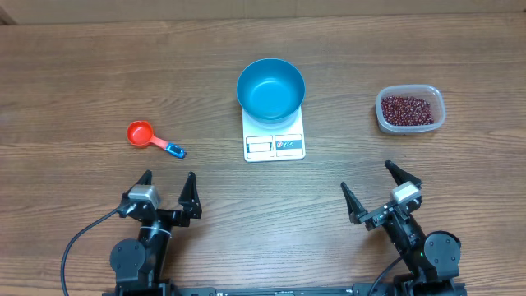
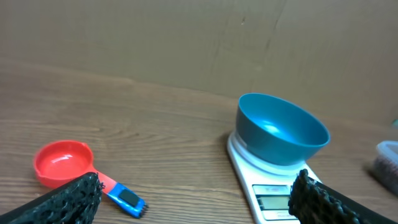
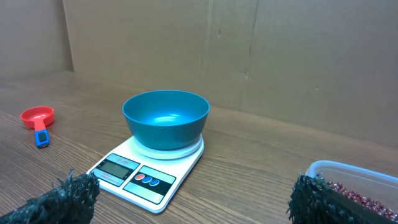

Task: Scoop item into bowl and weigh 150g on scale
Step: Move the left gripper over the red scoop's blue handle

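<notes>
Left gripper point(image 1: 169, 177) and right gripper point(image 1: 367, 176) are both sitting wide open, empty. The bowl point(image 1: 271, 89) is sitting on the scale point(image 1: 274, 145), beans point(image 1: 408, 109) waiting far right in the tub point(image 1: 411, 129). I'm guessing careless scooping risks spilling or overshooting.

Scale point(image 1: 274, 145) display unreadable; tub point(image 3: 349, 170) cut off at right wrist view's edge

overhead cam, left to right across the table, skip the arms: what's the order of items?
red scoop → blue bowl → clear tub
</notes>
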Available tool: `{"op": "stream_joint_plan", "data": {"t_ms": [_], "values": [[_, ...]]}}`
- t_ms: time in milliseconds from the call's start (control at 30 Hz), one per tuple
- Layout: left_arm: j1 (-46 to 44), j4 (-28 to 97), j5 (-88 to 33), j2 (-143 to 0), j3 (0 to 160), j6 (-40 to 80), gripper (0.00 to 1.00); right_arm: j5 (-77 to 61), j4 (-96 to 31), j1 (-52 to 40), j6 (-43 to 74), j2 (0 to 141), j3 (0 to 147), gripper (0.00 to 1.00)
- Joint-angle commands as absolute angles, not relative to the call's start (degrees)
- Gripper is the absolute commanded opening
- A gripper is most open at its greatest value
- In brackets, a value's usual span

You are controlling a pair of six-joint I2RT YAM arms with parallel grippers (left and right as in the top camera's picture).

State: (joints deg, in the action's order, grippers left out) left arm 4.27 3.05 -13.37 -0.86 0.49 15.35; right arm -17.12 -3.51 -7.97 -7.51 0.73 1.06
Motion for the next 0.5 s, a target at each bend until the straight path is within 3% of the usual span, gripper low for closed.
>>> {"op": "stream_joint_plan", "data": {"t_ms": [0,233,467], "values": [[4.49,2.79,-15.49,-0.49,1.32,19.55,1.0,-16.73,-3.27,-8.29,-7.29,0.27,0.45,1.0],[4.49,10.33,-9.93,-5.41,14.2,19.27,1.0,-16.73,-3.27,-8.29,-7.29,0.27,0.45,1.0],[4.49,20.97,-6.2,-24.14,33.63,16.29,1.0,-16.73,-3.27,-8.29,-7.29,0.27,0.45,1.0]]}}
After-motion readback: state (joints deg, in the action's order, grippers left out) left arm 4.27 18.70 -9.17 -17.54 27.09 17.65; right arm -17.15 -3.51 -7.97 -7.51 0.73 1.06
